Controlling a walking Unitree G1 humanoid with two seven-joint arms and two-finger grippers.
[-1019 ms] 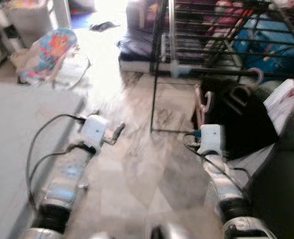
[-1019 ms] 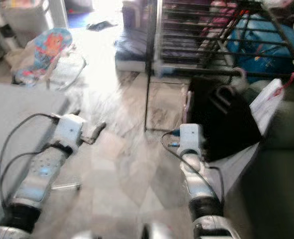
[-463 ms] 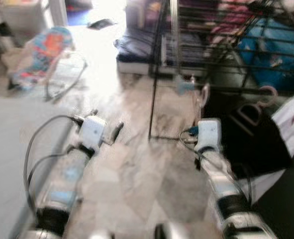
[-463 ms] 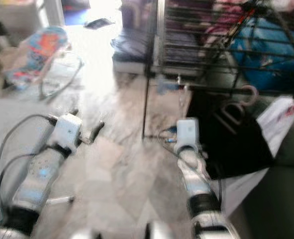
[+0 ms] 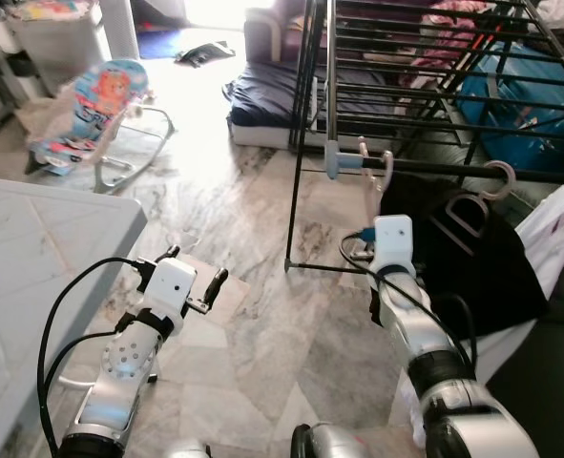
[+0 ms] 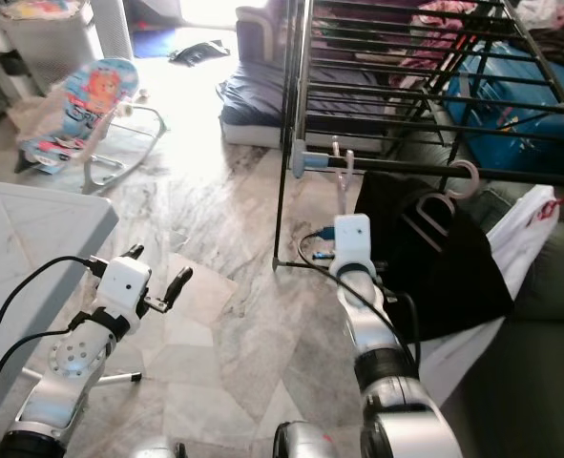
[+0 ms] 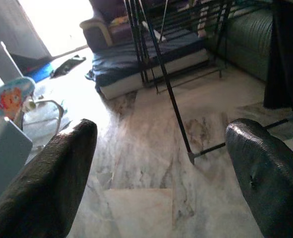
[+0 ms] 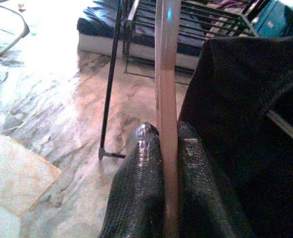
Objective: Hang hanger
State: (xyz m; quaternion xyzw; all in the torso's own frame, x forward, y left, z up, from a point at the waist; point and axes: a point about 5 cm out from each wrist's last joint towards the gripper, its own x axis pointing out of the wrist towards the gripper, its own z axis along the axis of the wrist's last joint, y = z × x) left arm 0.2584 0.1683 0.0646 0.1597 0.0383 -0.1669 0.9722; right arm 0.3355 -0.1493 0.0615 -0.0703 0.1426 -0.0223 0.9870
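Observation:
My right gripper is shut on a thin pink hanger, pinched between both fingers. In the eye views that arm reaches up beside the black drying rack. The hanger's hook stands at the height of the front rail, close to its light-blue end cap; whether it rests on the rail I cannot tell. A black garment hangs from the same rail on a hanger with a pale hook. My left gripper is open and holds nothing, low over the marble floor.
A grey-white table fills the left side. A colourful baby bouncer and a navy mattress lie further back. Blue bags, a white cloth and a dark sofa crowd the right.
The blur has gone. My right gripper has moved with the pink hanger, whose hook is now up at the rail end. The left arm has moved lower.

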